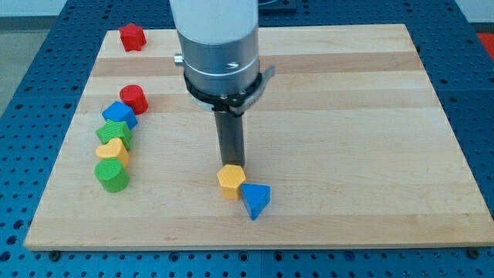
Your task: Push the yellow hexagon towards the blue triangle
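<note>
Worktop (347, 116): pale wooden board lying on a blue perforated base (478, 93), seen from its near edge.

Arm (216, 38): a wide grey-and-white cylinder coming down from the far side at centre, narrowing to a dark rod. This tool is a plain rod with no jaws, so it neither grips nor releases anything. My tip (230, 164) rests at the far edge of the yellow hexagon (231, 182), touching it or very nearly so; the exact contact cannot be made out.

Task blocks: yellow hexagon sits near the centre of the board, toward the near edge. Blue triangle (255, 200) lies just to its right and slightly nearer, touching the hexagon's right side.

Left cluster, a column running far to near, each block touching or almost touching the next: red cylinder (134, 98), blue block (119, 114), green block (114, 133) (shapes of these two unclear), yellow heart (112, 151), green cylinder (112, 176).

Far left corner: a red star-like block (133, 36), well apart from everything else.
</note>
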Available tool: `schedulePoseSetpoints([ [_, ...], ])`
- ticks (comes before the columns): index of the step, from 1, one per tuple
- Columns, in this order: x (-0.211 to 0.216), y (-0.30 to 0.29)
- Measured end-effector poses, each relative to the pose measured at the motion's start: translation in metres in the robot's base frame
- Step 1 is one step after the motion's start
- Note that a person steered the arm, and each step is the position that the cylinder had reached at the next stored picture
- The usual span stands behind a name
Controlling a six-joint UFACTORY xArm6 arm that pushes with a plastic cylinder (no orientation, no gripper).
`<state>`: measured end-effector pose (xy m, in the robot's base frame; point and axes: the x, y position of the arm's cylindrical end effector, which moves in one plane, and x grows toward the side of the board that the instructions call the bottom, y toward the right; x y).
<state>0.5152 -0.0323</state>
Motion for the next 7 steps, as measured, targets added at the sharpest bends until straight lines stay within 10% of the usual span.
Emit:
schedulePoseSetpoints([
  [7,0.038,-0.036],
])
